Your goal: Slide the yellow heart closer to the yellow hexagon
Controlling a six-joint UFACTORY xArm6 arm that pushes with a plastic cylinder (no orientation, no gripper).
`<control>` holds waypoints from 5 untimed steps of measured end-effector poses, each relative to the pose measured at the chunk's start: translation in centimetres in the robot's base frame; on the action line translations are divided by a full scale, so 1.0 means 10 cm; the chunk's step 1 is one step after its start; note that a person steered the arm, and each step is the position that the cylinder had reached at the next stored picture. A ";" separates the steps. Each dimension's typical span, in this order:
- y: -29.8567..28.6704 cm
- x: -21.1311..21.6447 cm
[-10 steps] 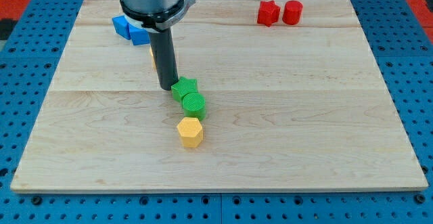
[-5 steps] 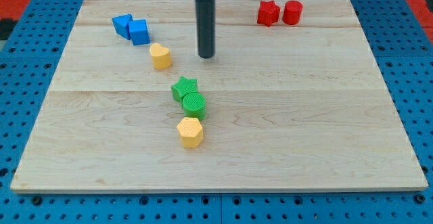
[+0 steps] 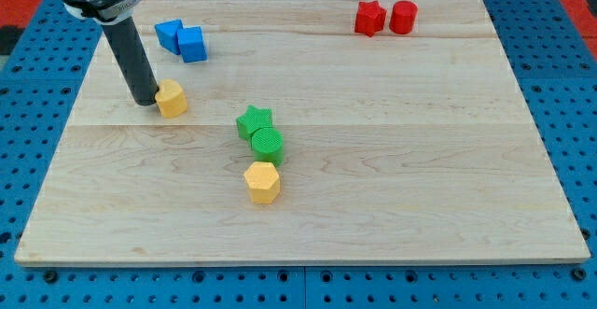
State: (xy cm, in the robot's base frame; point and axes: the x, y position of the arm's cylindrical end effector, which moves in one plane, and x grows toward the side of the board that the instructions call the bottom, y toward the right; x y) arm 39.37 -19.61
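Yellow heart (image 3: 172, 98) now left of desk (image 3: 420, 160) centre, shifted leftward from earlier spot, farther from yellow hexagon (image 3: 262, 182). My tip (image 3: 145, 102) touching heart's left side; before, it stood right of heart. No gripper on rod. Green star (image 3: 254, 120), green cylinder (image 3: 268, 145) unmoved above hexagon.

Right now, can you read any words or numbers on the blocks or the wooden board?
None: no words, numbers, labels or signs show anywhere.
The yellow heart block, yellow hexagon block, green star block, green round block, blue blocks, red blocks and light wooden board are all plain.
My tip touches the heart's left side.
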 end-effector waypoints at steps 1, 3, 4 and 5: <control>0.10 -0.20; 0.65 0.30; 0.58 0.68; 0.66 0.96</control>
State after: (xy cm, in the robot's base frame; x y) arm 48.93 -13.00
